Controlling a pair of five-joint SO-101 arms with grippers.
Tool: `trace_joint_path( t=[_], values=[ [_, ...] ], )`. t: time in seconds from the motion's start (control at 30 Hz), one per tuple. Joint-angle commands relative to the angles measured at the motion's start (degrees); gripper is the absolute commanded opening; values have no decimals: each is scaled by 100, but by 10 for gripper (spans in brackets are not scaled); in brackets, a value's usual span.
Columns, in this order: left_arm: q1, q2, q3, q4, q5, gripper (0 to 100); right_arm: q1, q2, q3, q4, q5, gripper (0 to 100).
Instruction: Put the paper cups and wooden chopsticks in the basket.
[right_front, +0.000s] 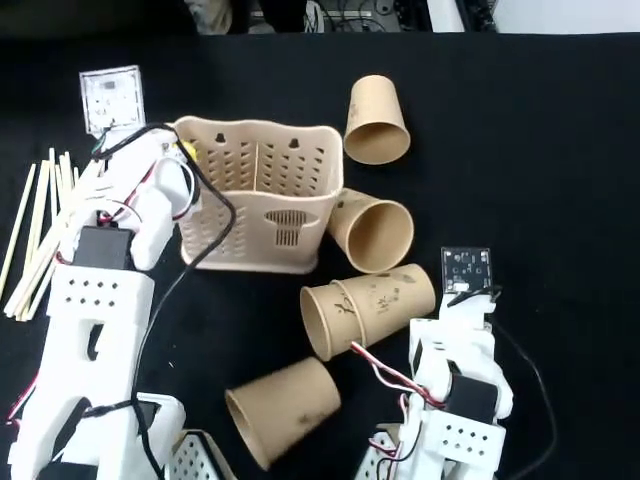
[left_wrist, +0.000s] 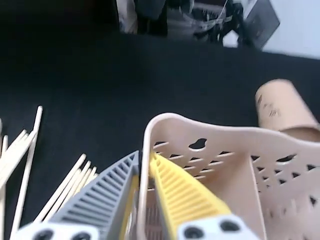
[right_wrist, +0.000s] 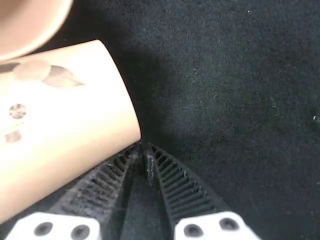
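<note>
The beige perforated basket (right_front: 262, 205) stands left of centre. My left gripper (right_front: 184, 157) is shut on the basket's (left_wrist: 235, 140) left wall: the grey finger (left_wrist: 107, 187) is outside, the yellow finger (left_wrist: 182, 192) inside. Wooden chopsticks (right_front: 38, 235) lie fanned on the cloth beside that arm, and the chopsticks (left_wrist: 70, 182) show near the grey finger. Several paper cups lie right of the basket: one cup (right_front: 377, 122) at its far corner, another (right_front: 372, 232) against its side, a nested pair (right_front: 368, 305) and one (right_front: 284, 410) at the front. My right gripper (right_wrist: 145, 151) is shut and empty beside the pair's base (right_wrist: 65, 125).
The table is covered in black cloth. A white marker card (right_front: 111, 97) is mounted on the left arm at the back left. Cables run from the left arm (right_front: 90, 330) across the basket's front corner. Open cloth stretches to the right of the right arm (right_front: 455, 400).
</note>
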Motion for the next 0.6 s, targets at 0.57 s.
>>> trace_joint_path(
  t=[0.57],
  values=[
    [4, -97, -110, 958, 378, 282, 35, 22, -4, 26, 0, 13]
  ],
)
